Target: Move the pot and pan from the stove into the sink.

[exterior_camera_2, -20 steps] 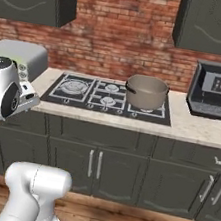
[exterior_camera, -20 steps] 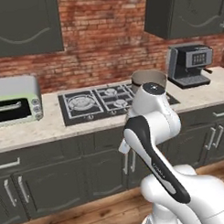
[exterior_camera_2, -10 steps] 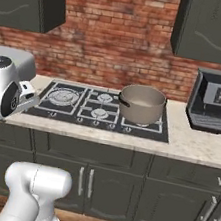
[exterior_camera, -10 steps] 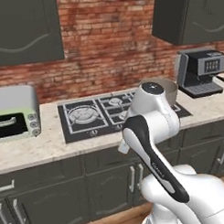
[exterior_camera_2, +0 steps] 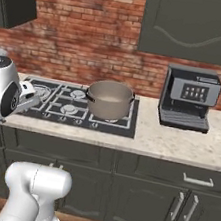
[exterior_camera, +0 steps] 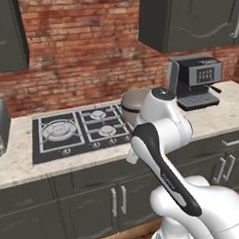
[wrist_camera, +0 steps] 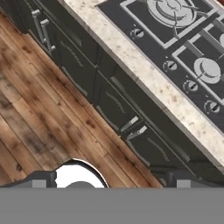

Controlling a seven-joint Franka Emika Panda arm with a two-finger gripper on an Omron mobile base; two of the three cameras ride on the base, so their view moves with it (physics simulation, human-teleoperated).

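Whole view shifted leftward; round matte beige pot on grated stove.

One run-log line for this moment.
pot: on stove, right rear burner | gripper: open, empty | coffee machine: right of stove

A black coffee machine stands on the speckled countertop, under dark wall cabinets.

The beige pot stands upright on the right burners of the black stove.
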